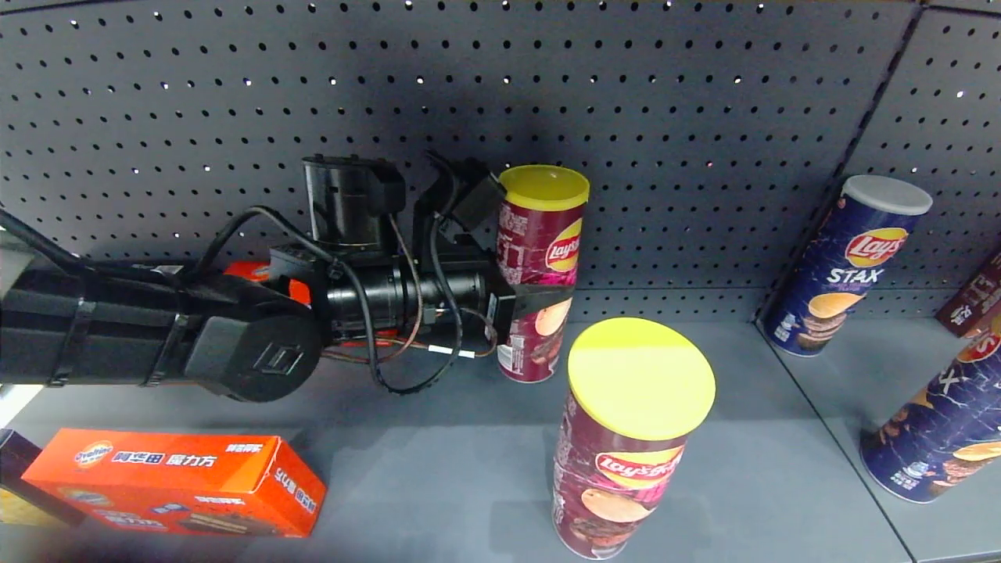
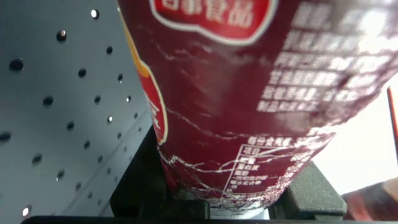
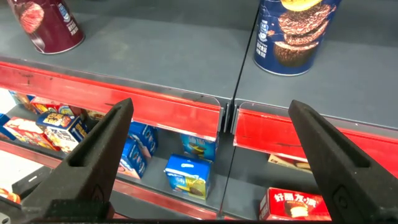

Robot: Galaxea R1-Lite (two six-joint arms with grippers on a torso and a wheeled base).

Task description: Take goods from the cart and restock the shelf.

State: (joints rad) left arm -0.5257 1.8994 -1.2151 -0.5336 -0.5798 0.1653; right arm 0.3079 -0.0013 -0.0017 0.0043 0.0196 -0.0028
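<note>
Front can (image 1: 618,469): nearest us, a tall maroon tube with a flat yellow plastic lid and a glossy printed wrap, upright at the front of the shelf.
Back wall (image 1: 704,94): we see grey sheet metal, punched with even rows of small holes.
Shelf (image 1: 438,469): a smooth, matte grey deck.
Left arm (image 1: 156,336): black and cylindrical with looped cables, stretched level across the shelf from the left.
Orange box (image 1: 180,485): glossy cardboard, lying flat at the front left.
Blue cans (image 1: 844,266): round tubes standing to the right, one with a grey lid.
Held can (image 1: 539,234): a matching maroon tube, close to the back wall and behind the front can; we cannot tell whether its base touches the deck.
Left gripper (image 2: 230,199): dark pads pinch the held can's lower half.
Right gripper (image 3: 217,168): black wedge fingers (image 3: 99,162) spread wide before the shelf's red edge.
</note>
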